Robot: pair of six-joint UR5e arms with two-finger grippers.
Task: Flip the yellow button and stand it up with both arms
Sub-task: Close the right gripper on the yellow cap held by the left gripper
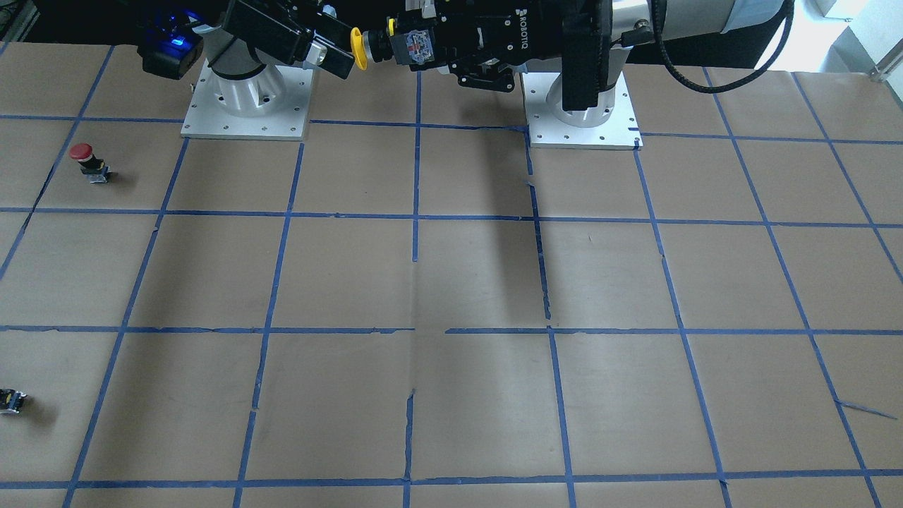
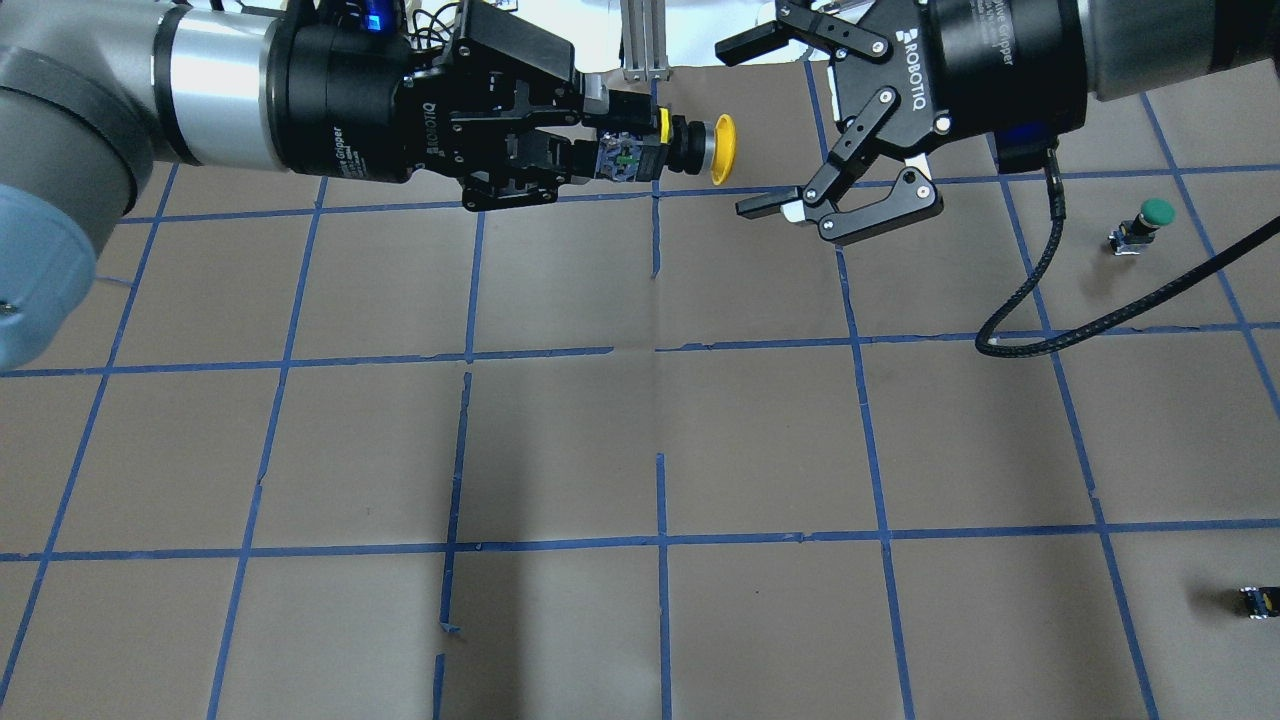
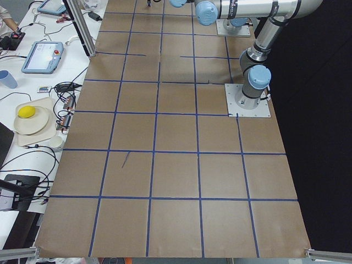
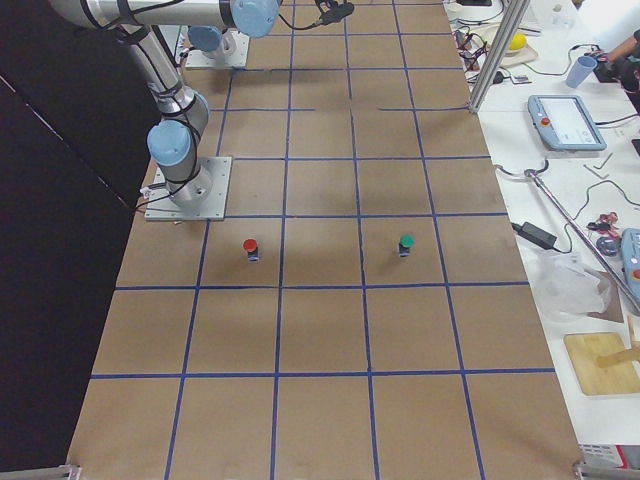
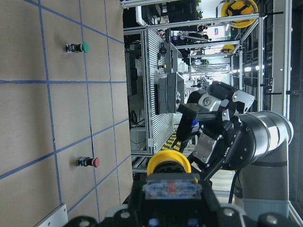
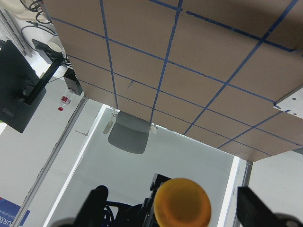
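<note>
The yellow button (image 2: 700, 148) is held level in the air above the table's far side, its round yellow cap (image 1: 359, 48) pointing at my right gripper. My left gripper (image 2: 612, 152) is shut on the button's black-and-grey body. My right gripper (image 2: 752, 125) is open, with its jaws spread just beyond the cap and not touching it. In the right wrist view the cap (image 6: 183, 208) sits centred between the two fingers (image 6: 94, 204). In the left wrist view the button (image 5: 169, 165) points at the open right gripper (image 5: 208, 118).
A red-capped button (image 1: 88, 161) and a green-capped button (image 2: 1145, 222) stand on the table on my right side. Only the red-capped button's dark body shows at the top view's right edge. A black cable (image 2: 1040, 300) hangs from the right wrist. The arm bases (image 1: 582, 106) are bolted to the table.
</note>
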